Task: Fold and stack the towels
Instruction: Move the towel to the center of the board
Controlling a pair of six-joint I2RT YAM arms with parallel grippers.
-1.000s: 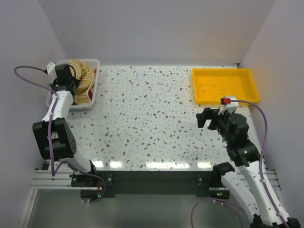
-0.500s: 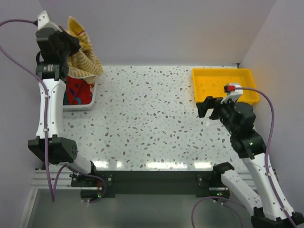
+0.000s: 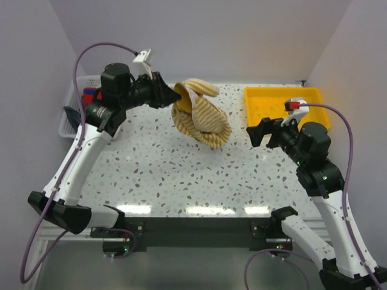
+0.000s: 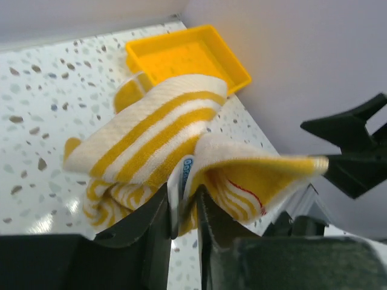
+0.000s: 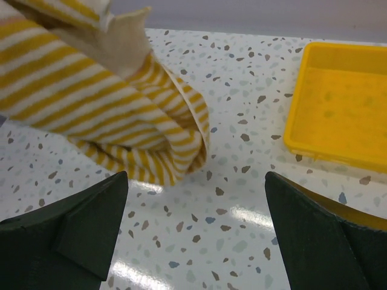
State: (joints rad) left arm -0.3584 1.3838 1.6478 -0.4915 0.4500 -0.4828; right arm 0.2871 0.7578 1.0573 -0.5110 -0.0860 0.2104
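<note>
Here the left tool (image 4: 181, 208) pinches the striped towel (image 3: 202, 118), hanging over the desk (image 3: 181, 175); the right tool (image 5: 196, 208) gapes wide, empty, near the tray (image 3: 284, 90).

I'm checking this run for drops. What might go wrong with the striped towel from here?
The left gripper pinches only a thin edge of the striped towel, so it may slip free. The towel hangs bunched and twisted over the table, so it may land crumpled. The open right gripper, close by, might grab the wrong fold.
</note>
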